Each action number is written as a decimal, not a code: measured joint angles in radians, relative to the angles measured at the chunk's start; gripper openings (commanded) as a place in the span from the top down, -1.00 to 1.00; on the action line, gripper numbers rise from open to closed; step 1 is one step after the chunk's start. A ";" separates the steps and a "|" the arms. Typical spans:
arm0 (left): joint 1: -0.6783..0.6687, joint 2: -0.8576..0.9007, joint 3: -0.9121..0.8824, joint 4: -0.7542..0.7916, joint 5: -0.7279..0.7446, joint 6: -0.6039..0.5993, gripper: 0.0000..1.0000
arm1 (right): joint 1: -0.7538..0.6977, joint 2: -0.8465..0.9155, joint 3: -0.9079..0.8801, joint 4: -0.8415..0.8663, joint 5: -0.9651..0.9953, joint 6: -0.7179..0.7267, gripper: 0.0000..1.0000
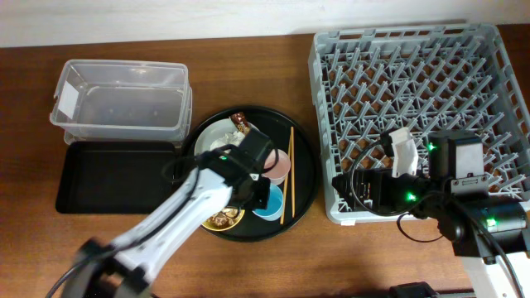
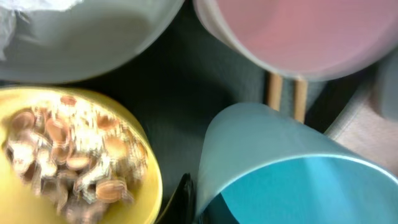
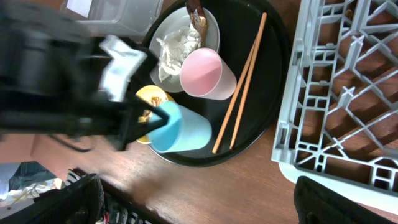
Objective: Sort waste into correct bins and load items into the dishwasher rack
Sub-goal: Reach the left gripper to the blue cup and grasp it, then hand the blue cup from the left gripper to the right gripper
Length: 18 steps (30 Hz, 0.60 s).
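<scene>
My left gripper [image 1: 258, 178] reaches over the round black tray [image 1: 302, 194]. In the left wrist view its fingers [image 2: 199, 205] straddle the wall of the light blue cup [image 2: 292, 174], pinching the rim; the cup also shows in the overhead view [image 1: 269, 203] and the right wrist view [image 3: 186, 130]. The pale pink cup [image 1: 281, 165] stands just behind. A yellow bowl [image 2: 146, 180] holds brown food scraps [image 2: 68, 155]. White tissue [image 3: 174, 46] and a brown-gold wrapper [image 3: 198, 18] lie on a white plate [image 1: 217, 132]. My right gripper [image 3: 205, 205] is open and empty beside the grey dishwasher rack [image 1: 422, 108].
The clear tub [image 1: 120, 99] and the shallow black tray [image 1: 112, 175] sit at the left. Two wooden chopsticks [image 1: 287, 174] lie on the round tray, right of the cups. The right arm's body [image 1: 464, 207] overlaps the rack's front edge.
</scene>
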 measured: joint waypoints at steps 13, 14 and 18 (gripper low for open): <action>0.526 -0.353 0.047 -0.063 1.122 0.439 1.00 | 0.298 0.030 0.005 0.442 -0.388 -0.081 -0.89; 0.526 -0.353 0.047 -0.063 1.180 0.454 0.99 | 0.335 0.041 0.005 0.465 -0.351 -0.066 -0.88; 0.527 -0.352 0.047 -0.059 1.299 0.480 0.99 | 0.397 0.082 0.007 0.581 -0.332 -0.039 -0.32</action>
